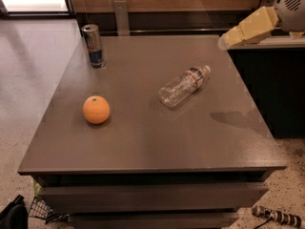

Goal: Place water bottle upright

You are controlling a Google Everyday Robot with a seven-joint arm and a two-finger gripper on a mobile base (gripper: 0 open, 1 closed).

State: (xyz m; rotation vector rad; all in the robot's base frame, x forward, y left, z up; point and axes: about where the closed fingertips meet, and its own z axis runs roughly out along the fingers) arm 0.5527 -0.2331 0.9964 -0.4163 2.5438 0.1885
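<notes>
The water bottle (pixel 183 85) lies on its side near the middle right of the grey table (pixel 143 137). It is clear and ribbed, with a red-and-white label band near the neck, and its white cap points to the far right. My gripper (pixel 224 42) comes in from the upper right with pale yellow fingers on a grey hand. It hangs in the air over the table's far right corner, above and beyond the bottle's cap and apart from it.
A slim silver-and-blue drink can (pixel 94 45) stands upright at the far left corner. An orange (pixel 96 109) sits on the left half of the table. A dark counter (pixel 271 85) stands right of the table. A wood-panelled wall runs behind.
</notes>
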